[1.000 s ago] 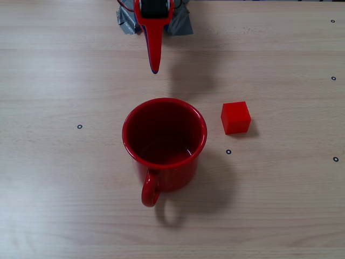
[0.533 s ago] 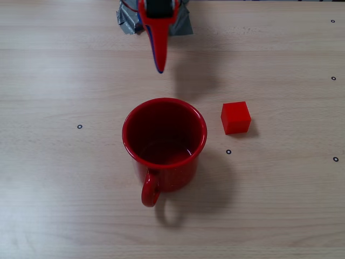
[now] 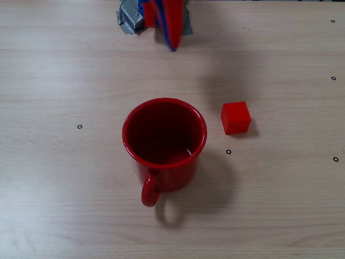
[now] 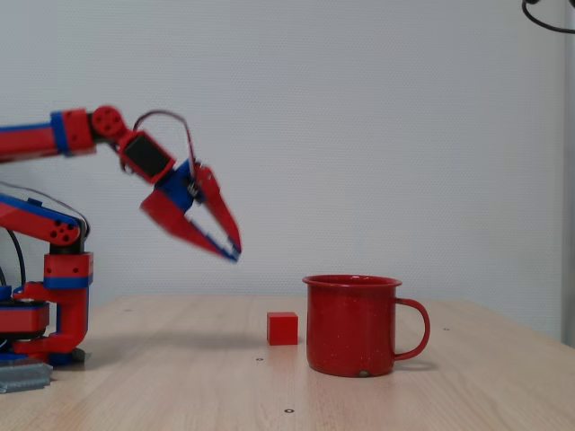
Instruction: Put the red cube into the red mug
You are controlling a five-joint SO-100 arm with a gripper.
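Gripper (image 4: 229, 244): aloft near base, fingers together, empty; red cube (image 3: 235, 117) beside red mug (image 3: 164, 141), awaiting pickup.

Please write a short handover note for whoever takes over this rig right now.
Gripper: raised in the air near the arm's base, holding nothing; its fingers are together at the tips, so it is shut.
Cube: on the table, to the right of the mug in the top-down fixed view, apart from it.
Mug: upright, empty, handle toward the bottom of that view.
Done: nothing yet.
Left: grasp the cube, carry it over the mug, drop it in.
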